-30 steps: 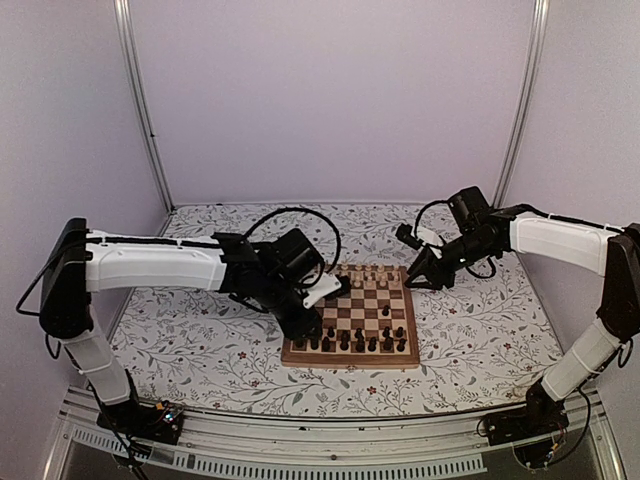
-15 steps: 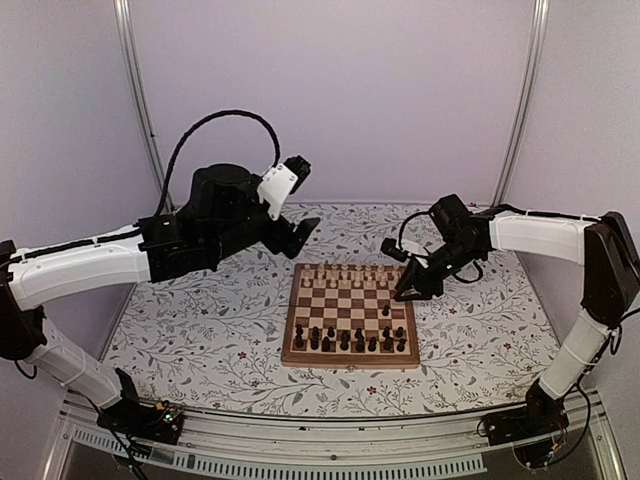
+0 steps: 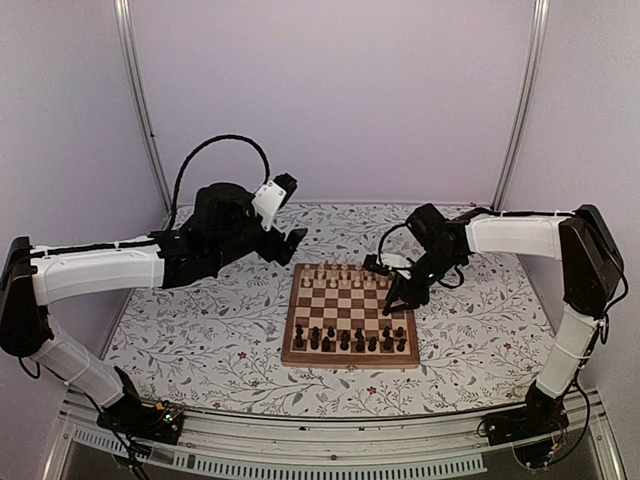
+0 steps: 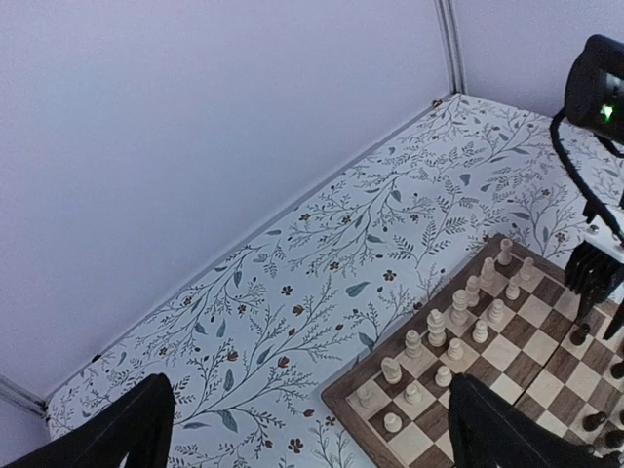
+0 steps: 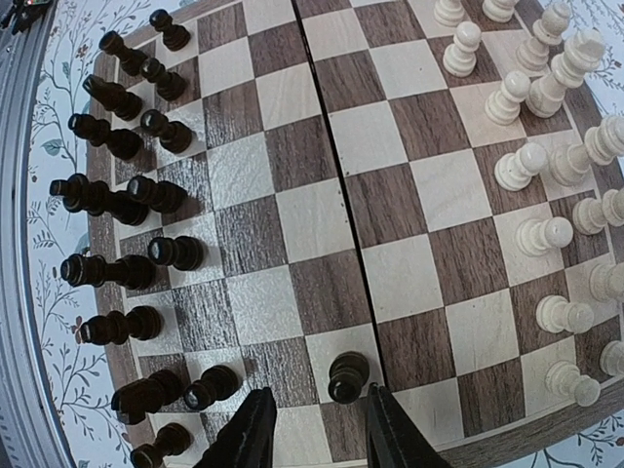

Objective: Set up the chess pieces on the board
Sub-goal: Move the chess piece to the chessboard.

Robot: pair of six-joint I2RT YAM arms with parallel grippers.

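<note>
The board (image 3: 345,359) lies mid-table. Pale chess pieces (image 3: 345,275) fill its two far rows and dark chess pieces (image 3: 350,342) its two near rows. One dark pawn (image 5: 348,375) stands apart on a light square by the centre seam, at the board's right side. My right gripper (image 5: 317,431) hangs low over it, open, the pawn just ahead of the fingertips and close to the right finger (image 5: 395,434). My left gripper (image 3: 293,212) is raised off the board's far left corner, wide open and empty. In the left wrist view the pale pieces (image 4: 458,322) sit lower right.
The floral table surface (image 3: 200,320) surrounds the board. Pale walls and metal corner posts (image 3: 140,100) close the back and sides. My right arm's cable (image 3: 400,240) loops above the board's far right corner.
My left gripper has opened, lifted off the board's near left part and drawn back to the far left. My right gripper has come in over the board's right side and lowered.
</note>
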